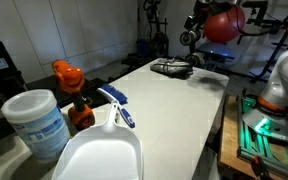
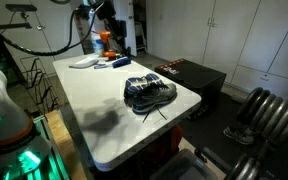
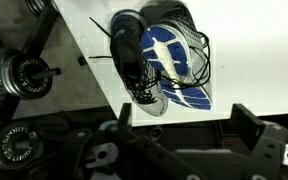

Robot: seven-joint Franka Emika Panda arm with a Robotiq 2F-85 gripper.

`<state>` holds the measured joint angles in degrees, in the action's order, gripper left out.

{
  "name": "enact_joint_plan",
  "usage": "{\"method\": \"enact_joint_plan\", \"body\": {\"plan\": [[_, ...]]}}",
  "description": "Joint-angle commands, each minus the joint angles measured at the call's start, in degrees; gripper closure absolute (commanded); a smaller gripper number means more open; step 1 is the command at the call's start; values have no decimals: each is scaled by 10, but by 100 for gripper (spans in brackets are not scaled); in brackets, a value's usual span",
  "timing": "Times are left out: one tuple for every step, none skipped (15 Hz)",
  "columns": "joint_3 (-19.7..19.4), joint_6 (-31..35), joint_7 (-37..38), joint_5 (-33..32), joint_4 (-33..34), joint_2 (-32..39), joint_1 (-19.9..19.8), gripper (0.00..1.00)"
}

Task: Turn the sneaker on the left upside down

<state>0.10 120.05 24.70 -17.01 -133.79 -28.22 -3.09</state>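
Note:
A pair of sneakers (image 3: 159, 55) lies at one end of the white table (image 2: 94, 100), in both exterior views (image 1: 172, 68) (image 2: 149, 93). In the wrist view a black-and-white sneaker (image 3: 129, 50) with loose laces lies against a second sneaker whose blue-and-white side or sole (image 3: 179, 60) faces the camera. My gripper (image 3: 184, 125) hangs above the table near the sneakers. Its two dark fingers are wide apart, open and empty, and touch neither shoe.
At the other end of the table stand a white dustpan (image 1: 99, 150), a blue brush (image 1: 116, 105), an orange power drill (image 1: 69, 80) and a white tub (image 1: 36, 120). A black box (image 2: 189, 75) stands beside the table near the sneakers. Exercise gear lies on the floor (image 2: 259, 115).

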Motion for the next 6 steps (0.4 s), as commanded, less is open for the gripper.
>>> {"method": "enact_joint_plan", "body": {"plan": [[15, 1, -7, 13, 1, 0, -18, 0], [15, 1, -6, 14, 1, -1, -18, 0], [14, 1, -6, 15, 1, 0, -18, 0], [14, 1, -6, 15, 0, -1, -18, 0], [14, 2, -6, 15, 0, -1, -18, 0], [14, 2, -5, 15, 0, -1, -18, 0]]}}
